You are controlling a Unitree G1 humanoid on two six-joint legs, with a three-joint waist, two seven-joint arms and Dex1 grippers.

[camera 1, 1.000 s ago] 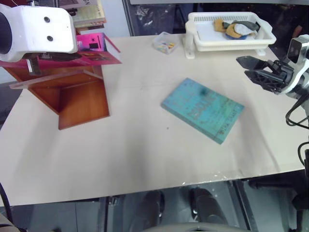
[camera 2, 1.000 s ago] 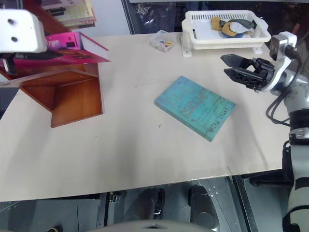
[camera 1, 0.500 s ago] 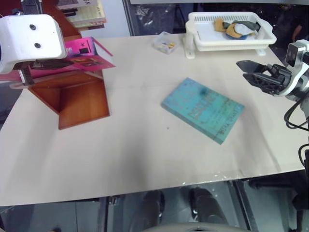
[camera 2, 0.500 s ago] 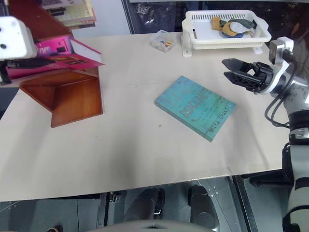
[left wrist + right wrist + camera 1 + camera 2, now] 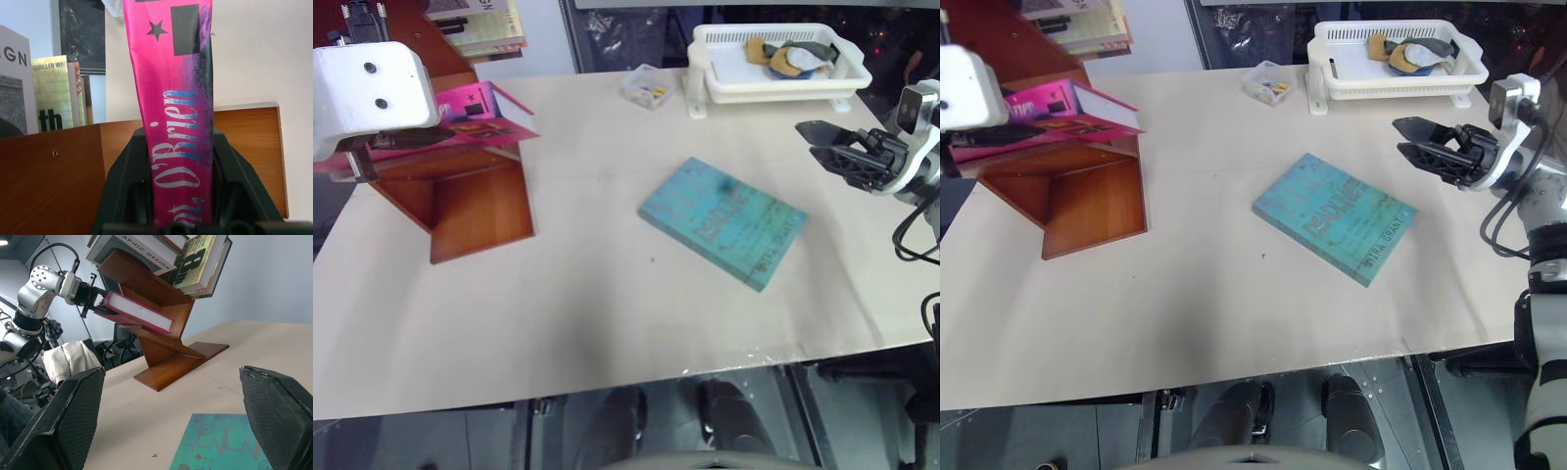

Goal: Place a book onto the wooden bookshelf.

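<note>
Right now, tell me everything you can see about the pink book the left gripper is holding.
The pink book is a bright magenta hardcover with white page edges, a black star and a dark rectangle near one end, and white-and-blue lettering along its spine. The left gripper is shut on its spine end, holding it roughly flat and slightly tilted. It hangs just over a slanted board of the wooden bookshelf; whether it touches the board cannot be told.

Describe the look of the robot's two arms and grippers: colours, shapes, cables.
The left arm ends in a boxy white housing with two small dark holes; its left gripper has black, smooth, wedge-shaped fingers. The right gripper has black pointed fingers with a fine mesh texture, set on a white and silver-grey wrist bearing a small camera block. Black cables loop beneath that wrist.
</note>
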